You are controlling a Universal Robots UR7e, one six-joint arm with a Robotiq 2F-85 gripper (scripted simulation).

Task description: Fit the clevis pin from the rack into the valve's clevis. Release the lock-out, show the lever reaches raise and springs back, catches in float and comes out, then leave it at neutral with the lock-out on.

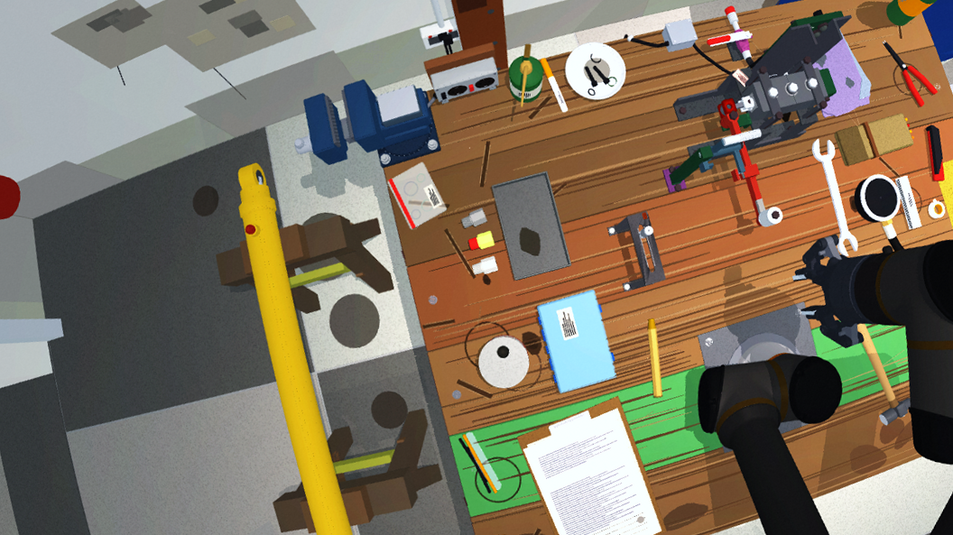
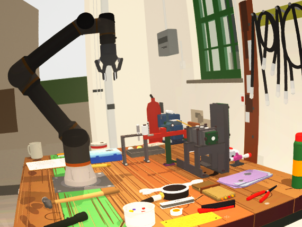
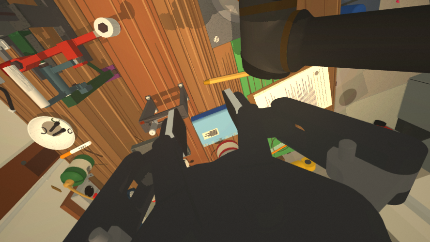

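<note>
The grey pin rack [image 1: 639,250] [image 2: 134,148] [image 3: 164,111] stands on the bench a short way in front of the dark valve block [image 1: 783,92] [image 2: 205,148], whose red lever [image 1: 751,182] [image 2: 164,132] [image 3: 57,55] reaches out toward the rack and ends in a white knob. A pale pin [image 3: 152,131] lies across the rack. My gripper [image 1: 817,279] [image 2: 108,71] [image 3: 200,112] hangs high above the bench, well clear of rack and valve. It is open and holds nothing.
A long yellow cylinder [image 1: 288,373] lies on wooden trestles beside the bench. On the bench are a grey tray [image 1: 530,225], a blue box [image 1: 576,339], a clipboard [image 1: 592,484], a spanner [image 1: 836,192], a hammer [image 2: 79,197] and a white dish [image 1: 595,70].
</note>
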